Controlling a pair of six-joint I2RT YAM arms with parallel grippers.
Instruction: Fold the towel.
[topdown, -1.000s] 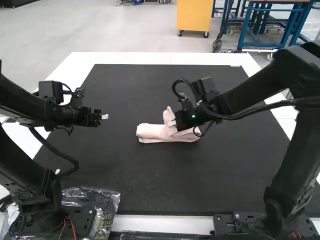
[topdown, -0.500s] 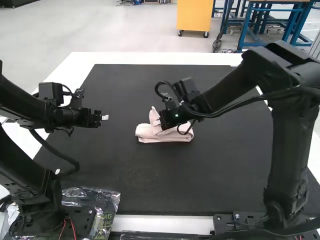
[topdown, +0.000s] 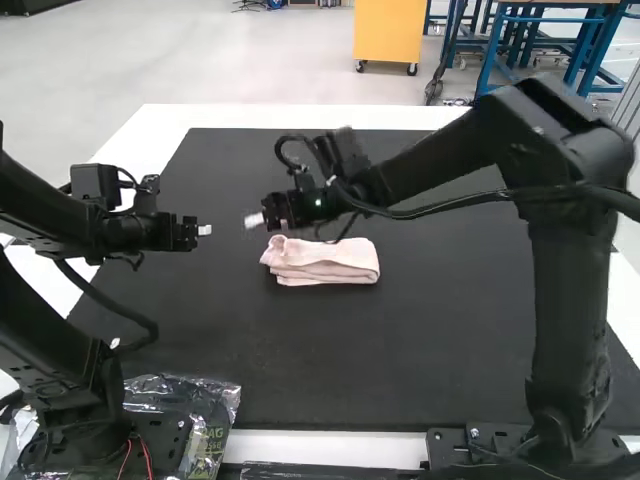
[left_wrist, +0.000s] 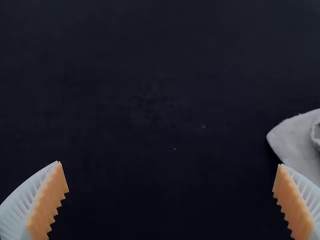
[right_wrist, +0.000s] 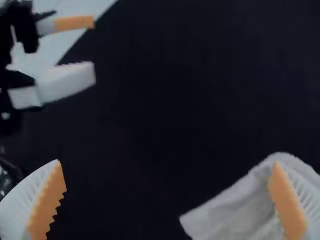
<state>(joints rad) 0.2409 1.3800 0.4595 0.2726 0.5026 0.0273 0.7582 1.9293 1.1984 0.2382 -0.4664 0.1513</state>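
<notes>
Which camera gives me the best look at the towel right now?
The high view: the towel appears there as a compact folded bundle, its outline nearly all visible. The left wrist view catches one pale corner, cut off by the frame. The right wrist view has a larger part, partly covered by a finger of the right gripper.

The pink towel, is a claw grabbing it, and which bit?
No, nothing is held. The left claw and the right claw are both open, and the pink towel lies folded on the black mat.
</notes>
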